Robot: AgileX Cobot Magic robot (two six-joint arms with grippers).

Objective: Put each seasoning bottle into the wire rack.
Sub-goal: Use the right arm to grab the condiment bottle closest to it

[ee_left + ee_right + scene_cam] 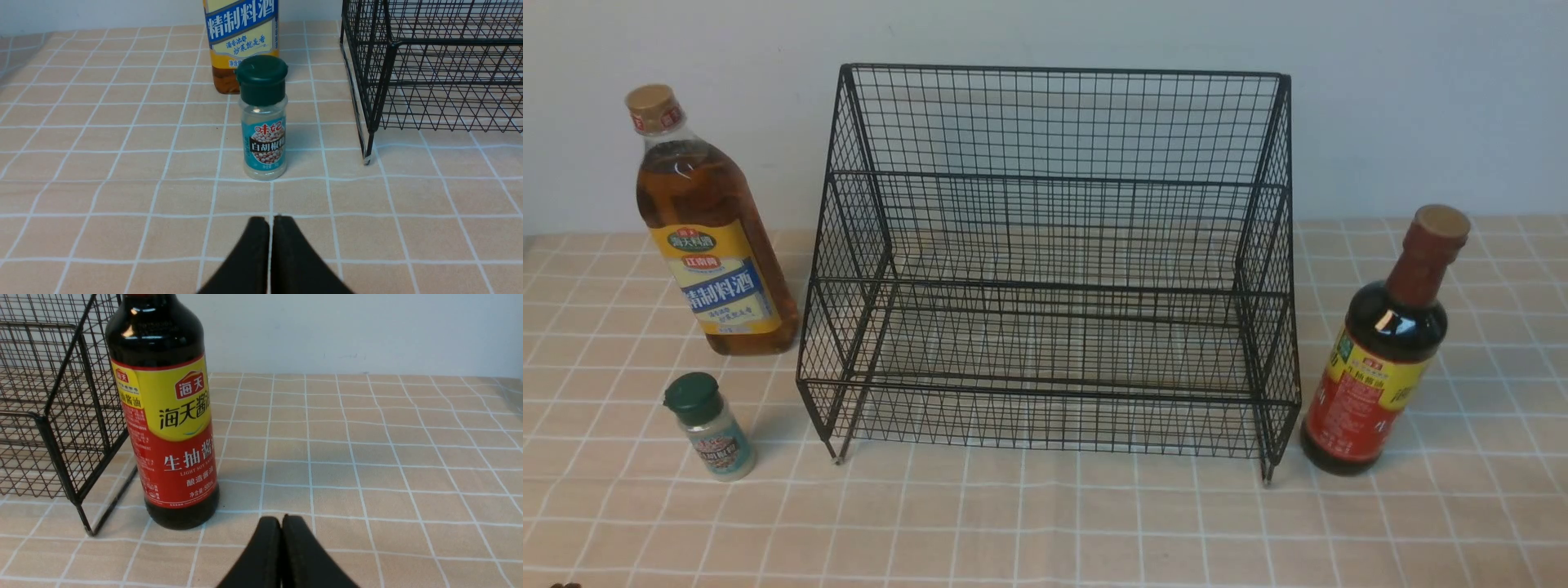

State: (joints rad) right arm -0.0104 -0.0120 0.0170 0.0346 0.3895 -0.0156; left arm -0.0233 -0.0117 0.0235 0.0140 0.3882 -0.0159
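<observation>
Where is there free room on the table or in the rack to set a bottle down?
Both tiers of the wire rack are bare. The tablecloth in front of it is open, as is the stretch right of the dark sauce bottle. It is tightest on the left, where the amber bottle and green-capped shaker stand near the rack.

Rack (1045,382) between tall bottle (715,245), sauce bottle (1376,367)
</observation>
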